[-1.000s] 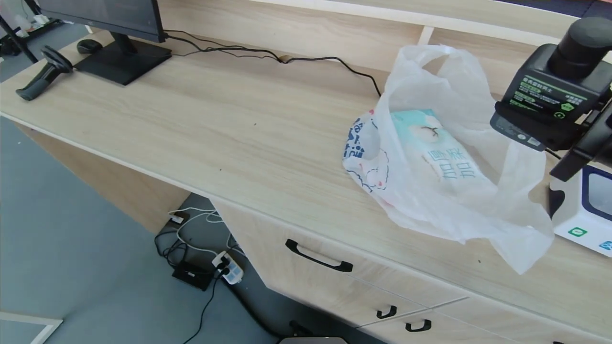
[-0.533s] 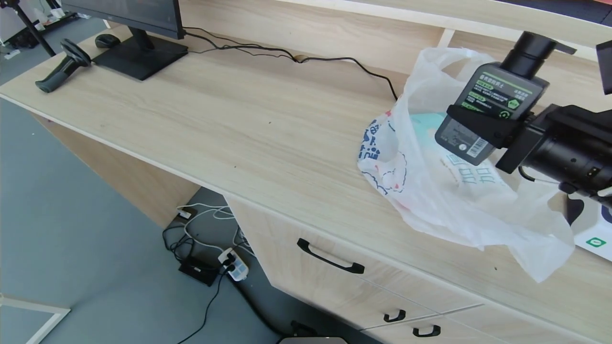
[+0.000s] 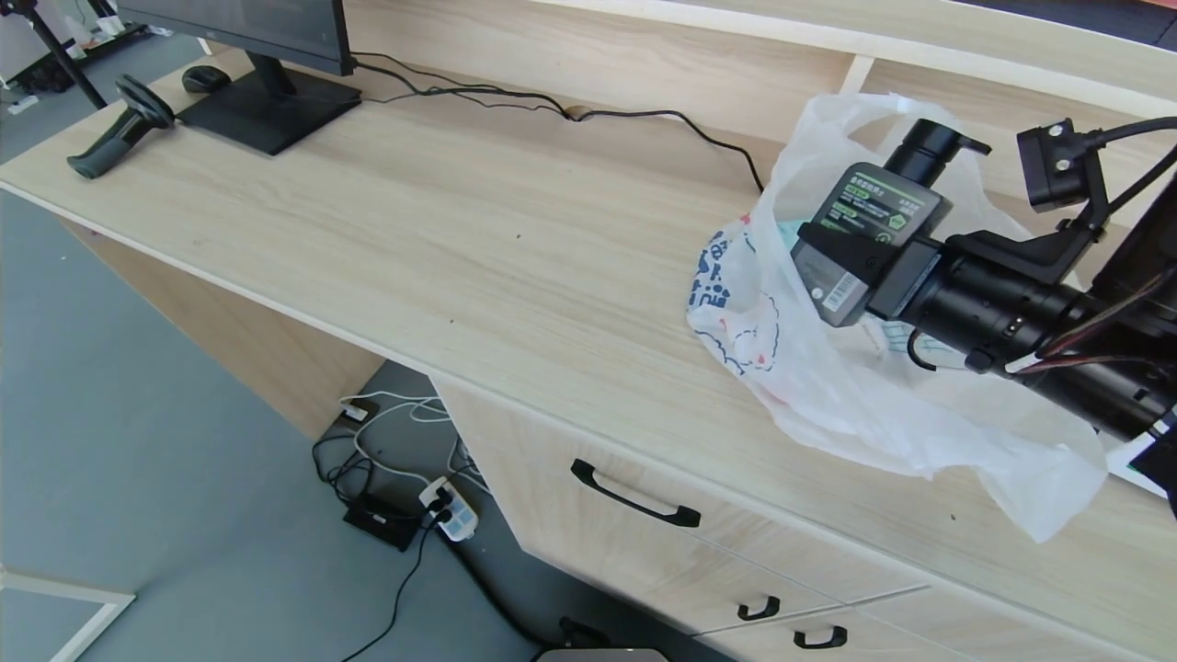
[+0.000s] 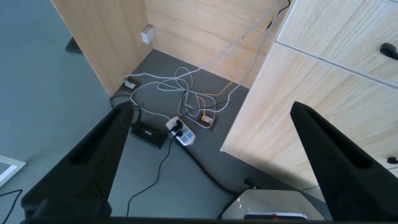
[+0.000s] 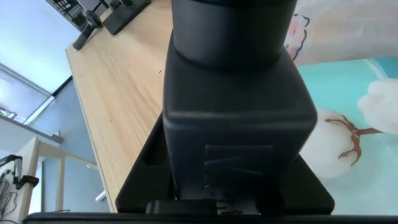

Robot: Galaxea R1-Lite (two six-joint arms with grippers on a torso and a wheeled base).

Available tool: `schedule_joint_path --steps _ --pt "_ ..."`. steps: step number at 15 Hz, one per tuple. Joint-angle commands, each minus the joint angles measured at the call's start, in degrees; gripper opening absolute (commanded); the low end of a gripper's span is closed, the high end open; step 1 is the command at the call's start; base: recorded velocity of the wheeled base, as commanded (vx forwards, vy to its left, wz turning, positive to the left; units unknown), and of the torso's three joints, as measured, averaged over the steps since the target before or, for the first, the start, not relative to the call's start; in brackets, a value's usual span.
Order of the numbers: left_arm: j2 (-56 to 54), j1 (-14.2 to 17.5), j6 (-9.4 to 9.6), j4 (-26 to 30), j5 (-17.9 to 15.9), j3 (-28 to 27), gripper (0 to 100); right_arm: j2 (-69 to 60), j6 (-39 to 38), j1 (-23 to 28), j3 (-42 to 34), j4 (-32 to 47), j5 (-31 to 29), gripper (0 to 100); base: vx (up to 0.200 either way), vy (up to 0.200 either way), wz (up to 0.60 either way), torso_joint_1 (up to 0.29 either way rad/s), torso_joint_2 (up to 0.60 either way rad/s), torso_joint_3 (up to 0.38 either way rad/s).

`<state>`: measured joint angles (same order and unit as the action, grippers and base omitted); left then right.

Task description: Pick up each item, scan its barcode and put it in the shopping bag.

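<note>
The pale wood worktop (image 3: 460, 239) stretches under the right tool (image 3: 869, 267). Directly below that tool sits the white shopping bag (image 3: 828, 386), crumpled and open. Well off to the tool's left stands a monitor (image 3: 239, 23). A teal tissue pack (image 5: 348, 106) lies inside the bag, just beyond the tool. The right tool is clamped on a dark bottle (image 3: 864, 234), tilted over the bag's mouth, with its barcode showing. A handheld scanner (image 3: 115, 138) lies beside the monitor. The left tool (image 4: 211, 112) hangs with its fingers apart and empty above the floor cables (image 4: 186, 93).
</note>
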<state>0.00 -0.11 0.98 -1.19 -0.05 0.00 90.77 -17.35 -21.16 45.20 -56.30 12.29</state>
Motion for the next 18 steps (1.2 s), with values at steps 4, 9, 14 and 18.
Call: schedule_joint_path --steps 4,9,14,18 --pt "0.09 0.02 -0.01 -0.04 -0.04 0.00 100 2.13 -0.06 1.30 1.20 -0.04 -0.07 0 0.000 0.000 0.00 0.000 0.00 0.000" --pt "0.09 0.02 -0.01 -0.04 0.05 0.00 100 2.13 -0.06 5.96 -0.11 0.05 -0.07 0 0.000 0.000 0.00 0.000 0.00 0.000" --pt "0.09 0.02 -0.01 -0.04 -0.04 0.00 100 1.60 0.12 5.96 0.24 -0.13 -0.07 100 0.000 0.000 0.00 0.000 0.00 0.000" --pt "0.09 0.02 -0.01 -0.04 0.05 0.00 100 1.07 0.12 6.05 0.32 -1.62 -0.16 100 0.000 0.000 0.00 0.000 0.00 0.000"
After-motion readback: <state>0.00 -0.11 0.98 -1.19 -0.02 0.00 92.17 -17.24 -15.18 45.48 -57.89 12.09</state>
